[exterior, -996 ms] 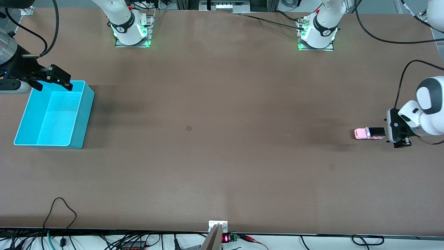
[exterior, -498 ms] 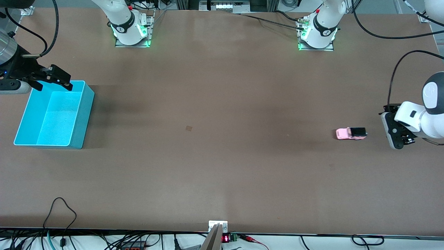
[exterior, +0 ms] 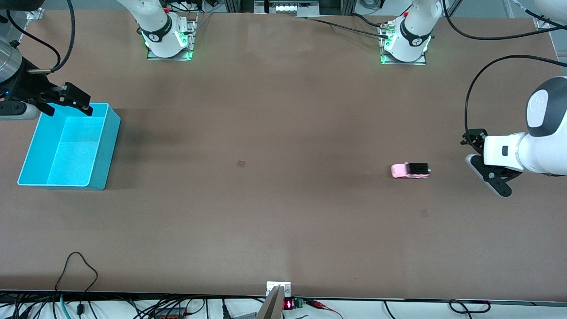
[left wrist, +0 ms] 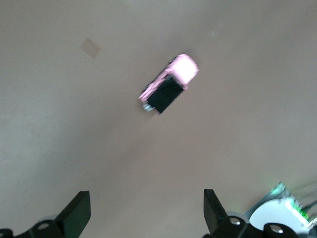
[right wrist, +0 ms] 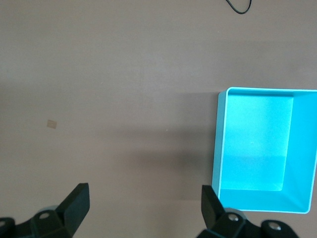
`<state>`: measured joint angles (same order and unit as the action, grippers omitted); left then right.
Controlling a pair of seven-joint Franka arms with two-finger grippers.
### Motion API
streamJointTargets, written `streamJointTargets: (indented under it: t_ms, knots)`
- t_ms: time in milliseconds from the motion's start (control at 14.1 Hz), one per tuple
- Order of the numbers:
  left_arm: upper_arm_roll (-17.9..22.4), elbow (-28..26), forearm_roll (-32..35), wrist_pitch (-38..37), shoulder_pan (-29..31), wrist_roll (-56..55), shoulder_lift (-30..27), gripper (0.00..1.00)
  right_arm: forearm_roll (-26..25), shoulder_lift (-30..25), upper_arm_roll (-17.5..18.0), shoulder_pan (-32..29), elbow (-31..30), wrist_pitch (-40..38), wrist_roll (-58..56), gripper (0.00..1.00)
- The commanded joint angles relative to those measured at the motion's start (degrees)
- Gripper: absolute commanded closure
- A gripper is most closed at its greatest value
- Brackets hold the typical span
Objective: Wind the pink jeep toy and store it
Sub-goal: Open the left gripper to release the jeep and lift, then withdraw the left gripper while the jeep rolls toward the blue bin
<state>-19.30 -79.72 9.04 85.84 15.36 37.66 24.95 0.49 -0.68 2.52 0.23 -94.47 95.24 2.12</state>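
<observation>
**Pink jeep toy loose on the table, both grippers open and empty**

Across a wide brown table [exterior: 283, 133], with both arm bases along the twelve o'clock edge in the front view. Near the table's middle, at about nine o'clock from the centre, a small tan patch [exterior: 241, 163], seen again in the right wrist view [right wrist: 51, 123]. At the six o'clock edge, a loop of black cable [exterior: 77, 266].

At about three o'clock from the table's centre, toward the left arm's end: the pink jeep toy [exterior: 410, 170]. Stands on its wheels, flat on the table, black roof panel up, pink bonnet pointing to nine o'clock in the front view. Touches nothing. In the left wrist view, shows as a pink body with a black panel [left wrist: 168, 89], blurred, well clear of the fingertips.

Just past it, at three o'clock from the toy: the left gripper [exterior: 480, 161]. Hangs above the table with fingers spread wide [left wrist: 146, 213] and nothing between them, apart from the toy.

At nine o'clock, at the right arm's end of the table: a turquoise bin [exterior: 99, 150], open on top, with nothing seen inside [right wrist: 218, 144].

Over the bin's rim at its twelve o'clock edge: the right gripper [exterior: 66, 103]. Waits there with fingers spread wide [right wrist: 144, 203], gripping nothing.
</observation>
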Motion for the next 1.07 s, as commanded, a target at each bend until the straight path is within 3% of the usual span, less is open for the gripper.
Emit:
streamJointTargets:
  t_ms: [0, 142, 285, 498, 640, 996]
  knots:
    - [1.44, -0.35, 0.37, -1.20, -3.91, -12.47, -4.10, 0.00, 0.47, -0.02, 0.21, -0.50, 0.51, -0.58, -0.63, 0.00]
    - [4.86, -4.20, -1.90, 1.24, -7.95, -23.54, -9.28, 0.00, 0.47, -0.02, 0.21, -0.50, 0.42, -0.67, -0.63, 0.00]
    - [11.97, -8.42, -4.89, 5.46, -12.44, -32.35, -14.12, 0.00, 0.47, -0.02, 0.21, -0.50, 0.25, -0.58, -0.63, 0.00]
    - [19.19, -17.20, -7.18, 13.46, -16.50, -37.03, -22.73, 0.00, 0.47, -0.02, 0.21, -0.50, 0.16, -0.50, -0.72, 0.00]
    - [19.65, -19.33, -8.07, 14.01, -16.77, -38.10, -26.51, 0.00, 0.47, -0.02, 0.21, -0.58, 0.16, -0.50, -0.72, 0.00]
    - [18.95, -20.13, -7.72, 11.20, -16.59, -38.89, -26.36, 0.00, 0.47, -0.02, 0.21, -0.58, 0.07, -0.50, -0.72, 0.00]
